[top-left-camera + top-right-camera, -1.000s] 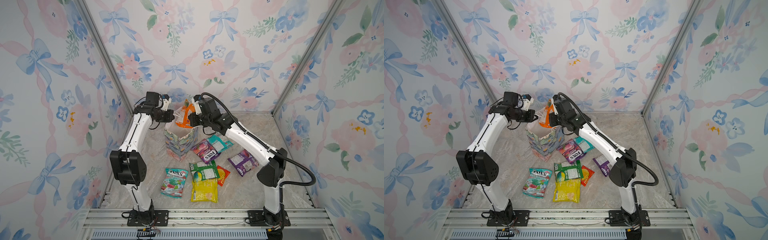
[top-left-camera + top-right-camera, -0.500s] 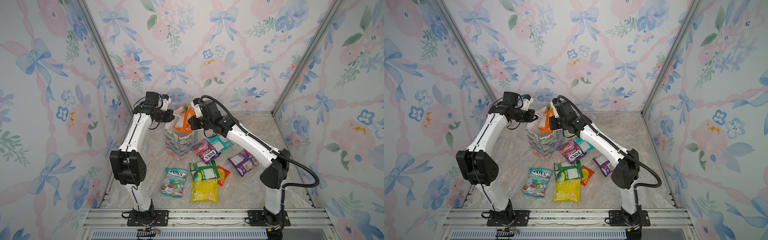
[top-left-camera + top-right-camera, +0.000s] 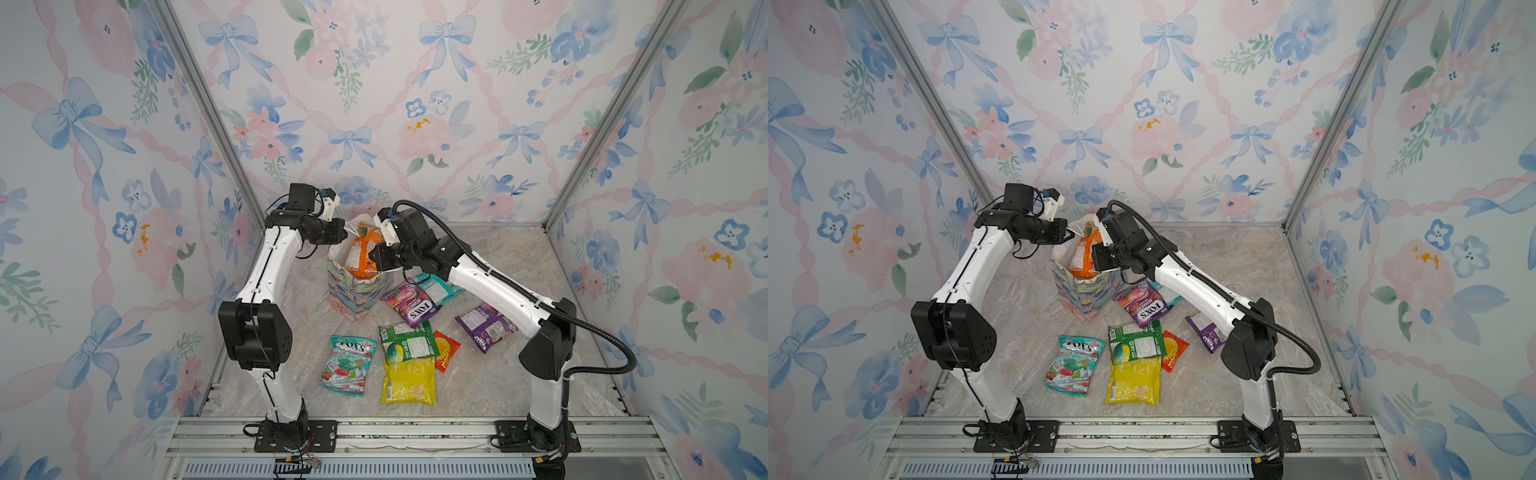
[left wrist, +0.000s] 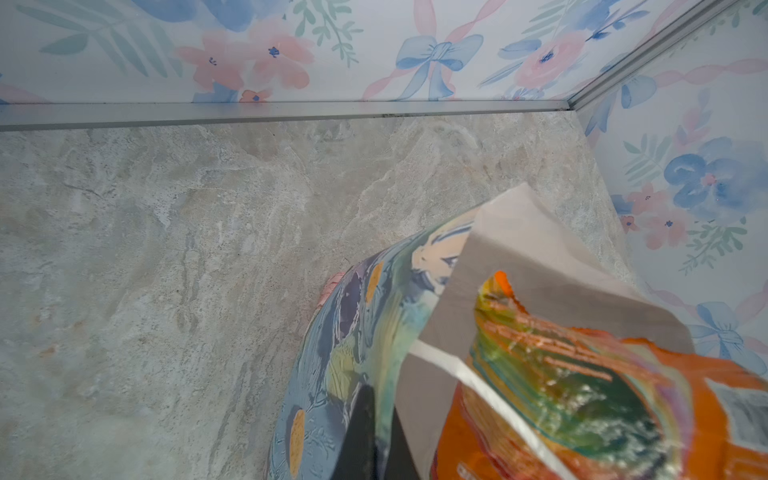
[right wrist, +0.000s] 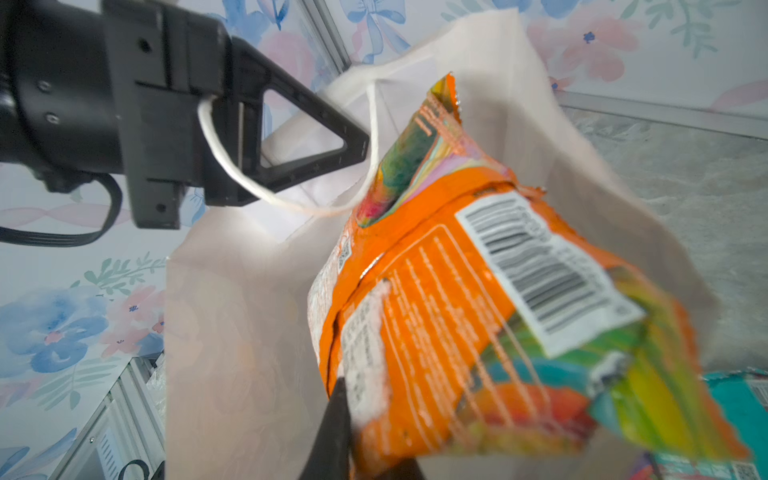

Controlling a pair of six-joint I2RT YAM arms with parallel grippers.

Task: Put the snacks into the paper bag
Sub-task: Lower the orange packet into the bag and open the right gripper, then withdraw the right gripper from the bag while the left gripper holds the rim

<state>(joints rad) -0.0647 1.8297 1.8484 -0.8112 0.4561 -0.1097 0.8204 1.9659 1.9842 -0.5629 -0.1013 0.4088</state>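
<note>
My left fingers are pressed together on the white cord handle of the paper bag. In the right wrist view the cord runs out from between them and loops down to the bag's rim.

My right fingers are nearly closed, pinching the edge of the orange packet. The packet stands tilted in the bag's open mouth, barcode side toward my right wrist camera. How deep it reaches I cannot tell.

In both top views the bag stands upright just below and left of the middle of the frame, between my two wrists, with its white inside showing.

The other snacks lie flat on the desk below and right of the bag:
- A purple FOX'S packet and a teal packet lie just beside its right side.
- A dark purple packet lies farther right.
- A green packet overlaps a yellow packet and a small red packet.
- A teal mint FOX'S packet lies lower centre.
</note>
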